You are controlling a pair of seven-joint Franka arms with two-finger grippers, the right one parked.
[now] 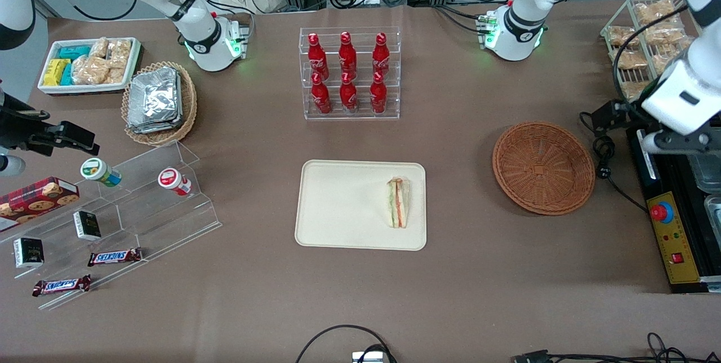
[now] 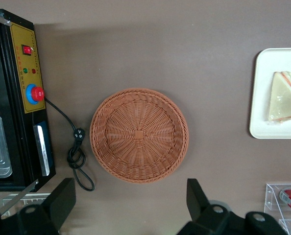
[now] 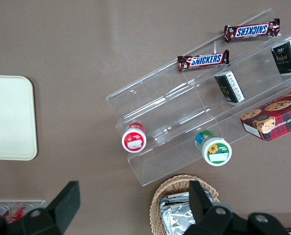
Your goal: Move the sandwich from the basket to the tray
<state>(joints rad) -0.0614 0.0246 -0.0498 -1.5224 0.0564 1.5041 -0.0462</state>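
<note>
The sandwich point(image 1: 397, 203) lies on the tray point(image 1: 338, 205), close to the tray's short edge that faces the basket point(image 1: 543, 167). Its long axis runs parallel to that short edge, from the tray's rim farther from the front camera toward the nearer rim, and it sits a little closer to the farther rim. The striped cut face with green, white and orange-red layers shows upward in the front view; in the left wrist view the wedge point(image 2: 285, 97) narrows to a point at the end lying nearer to the front camera.

The basket stands on the brown table point(image 1: 479, 273) beside the tray, toward the working arm's end, well apart from the tray's rim, with nothing in it.

The gripper point(image 2: 131, 203) hangs above the table over the basket's edge, its two dark fingers point(image 2: 62, 198) spread wide apart and holding nothing. A black control box point(image 1: 673, 239) with a red button sits at the table's edge by the working arm, its cable looping just beside the basket.
</note>
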